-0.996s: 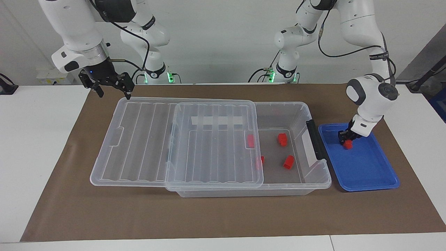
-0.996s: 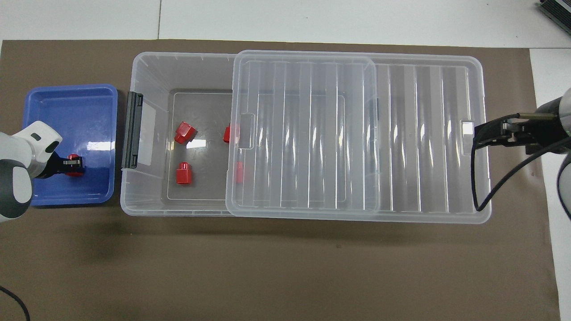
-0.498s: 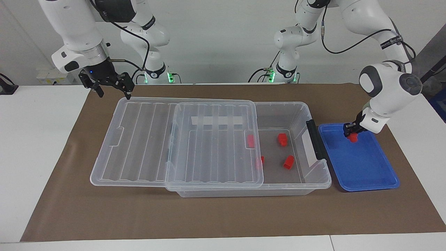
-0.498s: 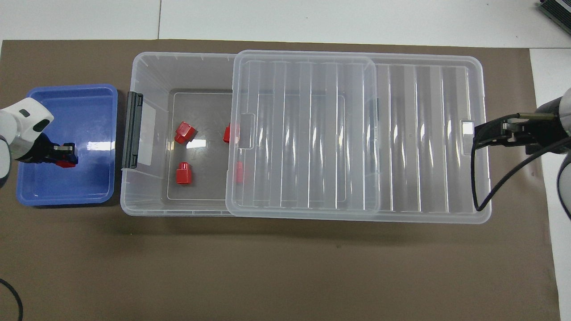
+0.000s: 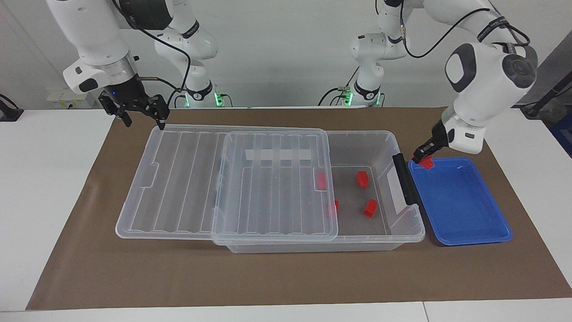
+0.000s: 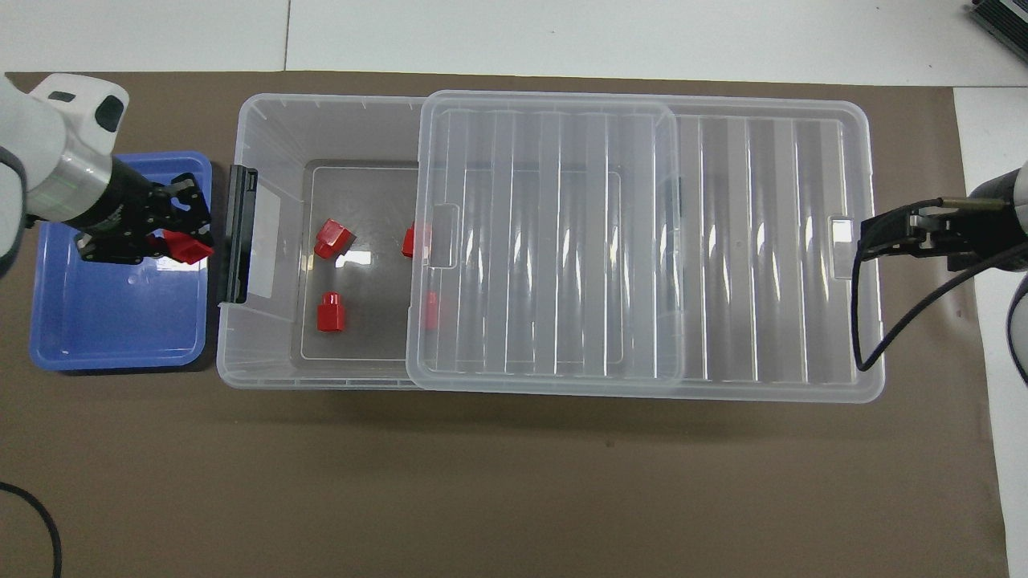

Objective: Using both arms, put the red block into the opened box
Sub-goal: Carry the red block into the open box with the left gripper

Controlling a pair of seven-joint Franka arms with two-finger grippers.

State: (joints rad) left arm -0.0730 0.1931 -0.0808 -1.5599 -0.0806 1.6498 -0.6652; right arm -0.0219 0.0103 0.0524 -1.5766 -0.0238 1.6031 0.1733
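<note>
My left gripper (image 5: 422, 157) is shut on a red block (image 5: 428, 163) and hangs over the blue tray's edge, beside the box's black handle (image 5: 404, 179). From overhead, that left gripper (image 6: 183, 241) and its red block (image 6: 188, 250) sit just short of the handle. The clear box (image 5: 389, 143) has its ribbed lid (image 5: 187, 179) slid toward the right arm's end, leaving the handle end uncovered. Several red blocks (image 6: 330, 311) lie inside, some partly under the lid (image 6: 562, 241). My right gripper (image 5: 146, 121) is open at the lid's end edge, also seen overhead (image 6: 866, 241).
The shallow blue tray (image 5: 464, 210) lies on the brown mat next to the box's handle end, with nothing lying in it (image 6: 112, 321). White table surface borders the mat (image 5: 268, 277) at both arms' ends.
My left gripper has lifted the red block off the tray floor and carried it up toward the box's handle end, its wrist turning. My right gripper has barely shifted.
</note>
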